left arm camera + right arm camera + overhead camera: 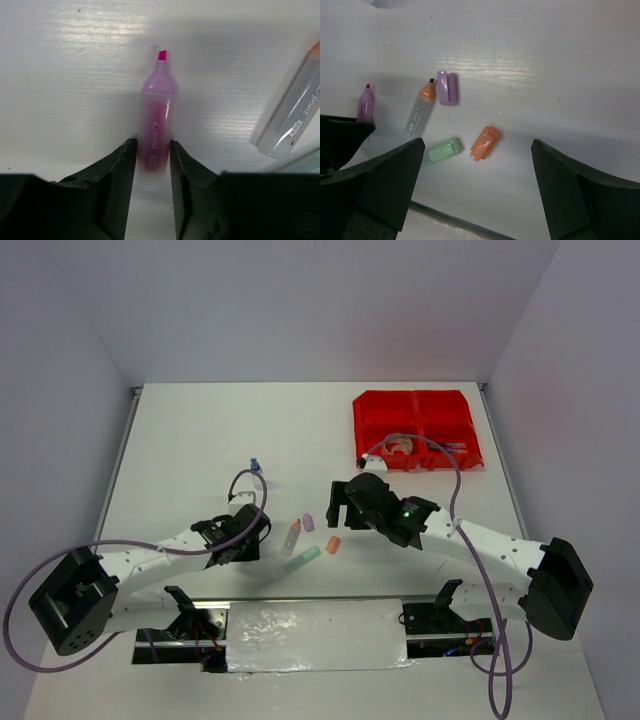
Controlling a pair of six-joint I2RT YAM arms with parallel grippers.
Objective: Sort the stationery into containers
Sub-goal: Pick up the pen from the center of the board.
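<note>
My left gripper [152, 145] is low on the table, its two jaws pressed against the sides of a pink highlighter [156, 120] that lies flat with its tip pointing away. From above, the left gripper [252, 540] covers that highlighter. My right gripper [478, 145] hangs open above an orange cap [485, 143], touching nothing. Between the arms lie an orange-tipped highlighter [292, 537], a purple cap [308, 522] and a green highlighter [303, 558]. The red containers [415, 428] stand at the far right with a tape roll [398, 447] inside.
A small blue-capped bottle [256, 466] stands on the table beyond the left arm. The orange-tipped highlighter [292, 115] lies close to the right of the left gripper. A shiny plate [315, 635] sits at the near edge between the arm bases.
</note>
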